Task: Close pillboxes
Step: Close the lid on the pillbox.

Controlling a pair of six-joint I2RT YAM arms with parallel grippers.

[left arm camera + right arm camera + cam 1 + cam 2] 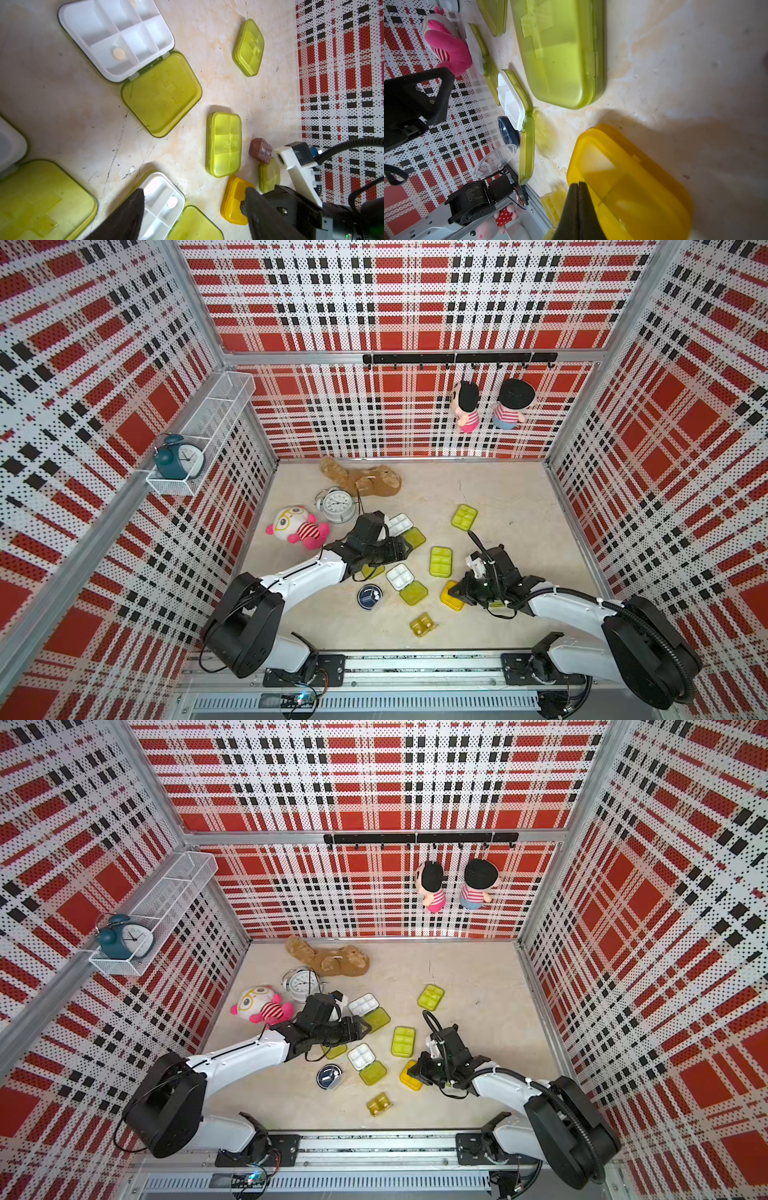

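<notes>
Several pillboxes lie on the beige table. Three lie open, white tray (400, 576) beside lime lid (414, 593), one further back (401, 524). Three lime ones are closed (441, 561) (464, 516). My left gripper (195, 192) hovers open and empty above the open tray (164, 197); in a top view it (404, 549) sits between two of the open boxes. My right gripper (578, 184) is shut, its tips over the edge of the closed orange-yellow pillbox (633, 176) (451, 596). A round navy box (369, 596), an amber one (423, 624) and a brown one (260, 149) lie nearby.
A white alarm clock (337, 506), a pink-and-white plush (297, 526) and a brown teddy (365, 479) lie at the back left. A wire basket with a blue clock (178, 456) hangs on the left wall. Two dolls (467, 406) hang at the back.
</notes>
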